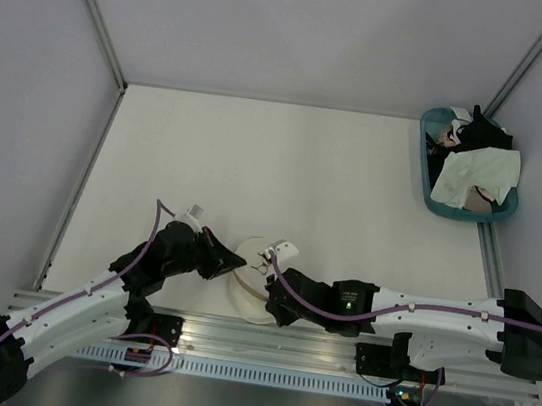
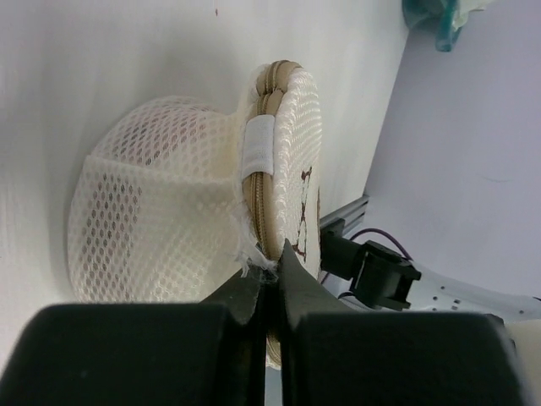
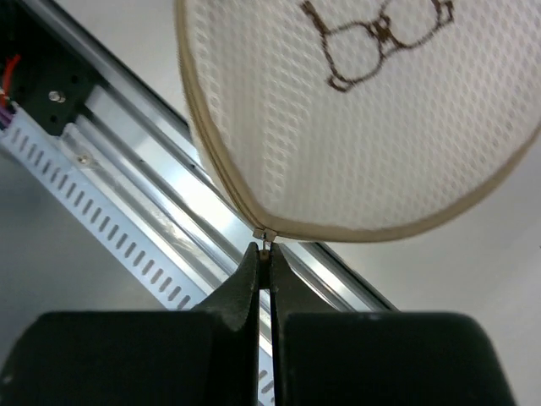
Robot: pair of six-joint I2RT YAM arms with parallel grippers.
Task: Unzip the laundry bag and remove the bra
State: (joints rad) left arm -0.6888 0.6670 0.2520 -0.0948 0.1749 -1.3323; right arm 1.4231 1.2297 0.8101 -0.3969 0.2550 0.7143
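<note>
The round cream-white mesh laundry bag [image 1: 249, 299] with its tan rim sits at 6 o'clock on the white table [image 1: 286, 165], close to the near edge and between the 2 arms. From above, the left arm meets the bag at its 9 o'clock side and the right arm at about its 4 o'clock side.

In the left wrist view, the left gripper [image 2: 269, 279] has its 2 black fingers pressed together on the bag's edge, where frayed mesh meets the tan zipped rim [image 2: 269, 93]. The rim runs edge-on toward 12 o'clock from the fingertips. A small white fabric tab [image 2: 256, 148] wraps across it.

In the right wrist view, the right gripper [image 3: 264, 254] is clamped tight on the small metal zipper pull [image 3: 265, 237]. The pull hangs from the rim at the 6 o'clock point of the lid. The brown bra drawing [image 3: 380, 34] shows on the lid at 1 o'clock from the pull. The silver aluminium rail [image 3: 169, 211] of the table edge lies behind.

At 2 o'clock on the table, well apart from the bag, stands the teal plastic basket [image 1: 428, 180]. It holds a white-and-pale-green cloth [image 1: 477, 176] and a black garment [image 1: 483, 130].
</note>
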